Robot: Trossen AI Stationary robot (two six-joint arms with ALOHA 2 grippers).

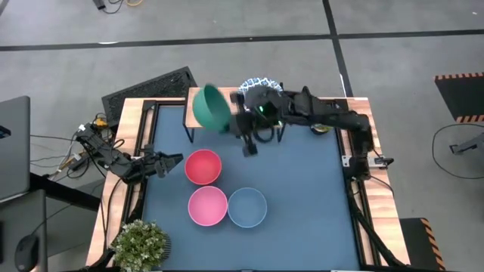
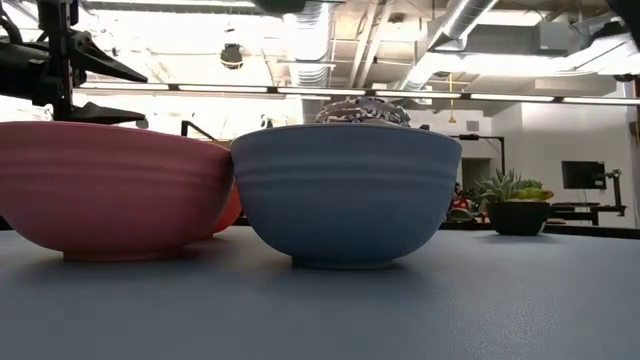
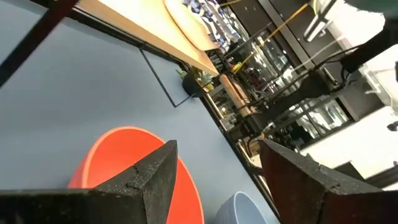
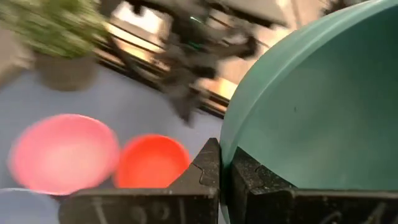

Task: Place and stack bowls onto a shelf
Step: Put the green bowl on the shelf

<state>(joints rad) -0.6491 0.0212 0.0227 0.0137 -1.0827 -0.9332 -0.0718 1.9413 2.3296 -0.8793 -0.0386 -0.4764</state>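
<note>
Blue bowl (image 2: 345, 195) nearest. Right gripper (image 4: 219, 163) pinches tilted green bowl (image 1: 211, 107) rim w/ closed fingers, may slip off shelf (image 1: 198, 115); left gripper (image 1: 170, 162) open, empty.

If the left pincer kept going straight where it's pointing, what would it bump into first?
Probably the red bowl. The left pincer, fingers open, points right at it from close by on the blue mat, and the left wrist view shows that bowl just past the fingertips. Whether it would hit the rim or pass over is unclear.
</note>
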